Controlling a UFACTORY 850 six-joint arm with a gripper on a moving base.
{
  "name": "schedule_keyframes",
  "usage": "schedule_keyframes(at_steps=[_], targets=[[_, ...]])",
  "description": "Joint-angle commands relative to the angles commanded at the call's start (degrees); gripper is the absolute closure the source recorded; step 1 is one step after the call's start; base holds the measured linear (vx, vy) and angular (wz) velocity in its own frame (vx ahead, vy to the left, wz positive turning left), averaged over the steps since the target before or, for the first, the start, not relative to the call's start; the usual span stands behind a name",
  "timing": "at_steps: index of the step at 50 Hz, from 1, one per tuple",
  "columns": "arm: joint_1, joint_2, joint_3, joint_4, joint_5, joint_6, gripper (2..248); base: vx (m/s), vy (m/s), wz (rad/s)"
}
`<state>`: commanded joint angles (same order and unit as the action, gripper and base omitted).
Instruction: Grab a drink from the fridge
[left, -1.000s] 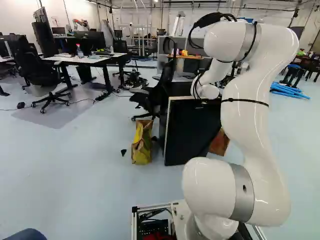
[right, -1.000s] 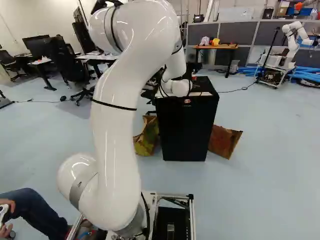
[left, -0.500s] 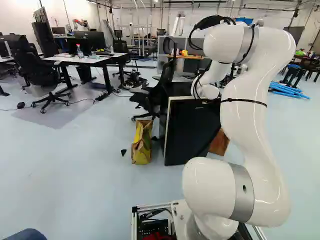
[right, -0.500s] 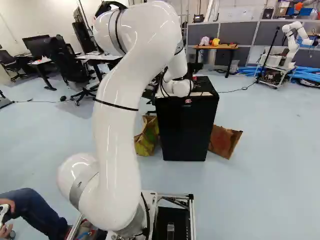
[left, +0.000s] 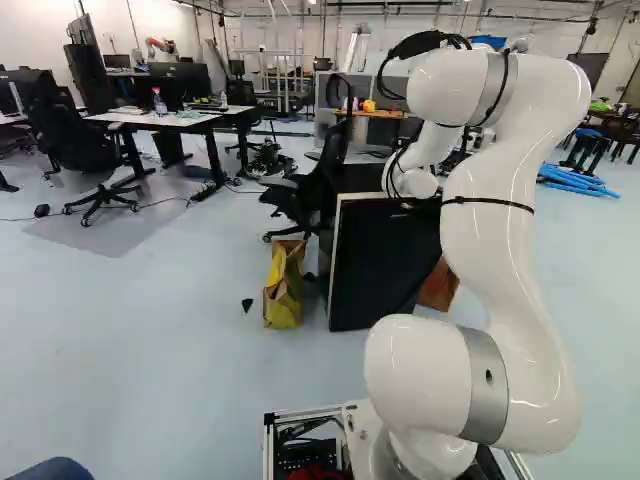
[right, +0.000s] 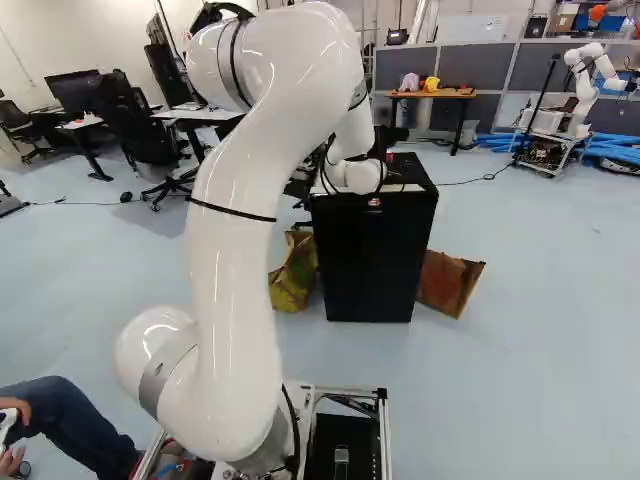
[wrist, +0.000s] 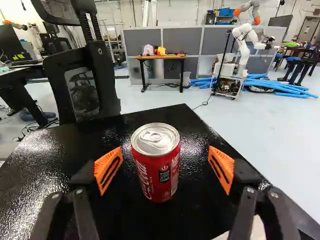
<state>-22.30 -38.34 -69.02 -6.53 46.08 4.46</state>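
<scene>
While the red can (wrist: 157, 172) is standing on the black fridge (right: 365, 260), the gripper (right: 379, 148) is holding its fingers (wrist: 108, 170) wide apart on both sides of it.

Can (wrist: 156, 175): metal; you get gloss on the red, bright silver on top.
Fridge top (wrist: 195, 130): glossy black, finely pebbled.
Pads (wrist: 108, 167): matt orange.
Your arm (right: 235, 290): white, smooth, glossy.
Bag (left: 283, 290): creased paper.

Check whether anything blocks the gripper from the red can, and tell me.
Nothing visible stands between the open gripper and the red can, which stands upright on the fridge.
</scene>
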Motion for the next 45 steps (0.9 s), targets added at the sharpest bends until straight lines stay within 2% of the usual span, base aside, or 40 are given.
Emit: schedule_keyframes(at_steps=[5,6,10,11,15,16,21,22,45], targets=[[0.0,0.0,0.0,0.0,0.0,0.0,29,0.0,0.0,0.0],[0.0,0.0,0.0,0.0,0.0,0.0,67,0.0,0.0,0.0],[0.0,0.0,0.0,0.0,0.0,0.0,67,0.0,0.0,0.0],[0.0,0.0,0.0,0.0,0.0,0.0,105,0.0,0.0,0.0],[0.0,0.0,0.0,0.0,0.0,0.0,105,0.0,0.0,0.0],[0.0,0.0,0.0,0.0,0.0,0.0,143,0.0,0.0,0.0],[0.0,0.0,0.0,0.0,0.0,0.0,143,0.0,0.0,0.0],[0.0,0.0,0.0,0.0,0.0,0.0,150,0.0,0.0,0.0],[0.0,2.1,0.2,0.0,0.0,0.0,150,0.0,0.0,0.0]])
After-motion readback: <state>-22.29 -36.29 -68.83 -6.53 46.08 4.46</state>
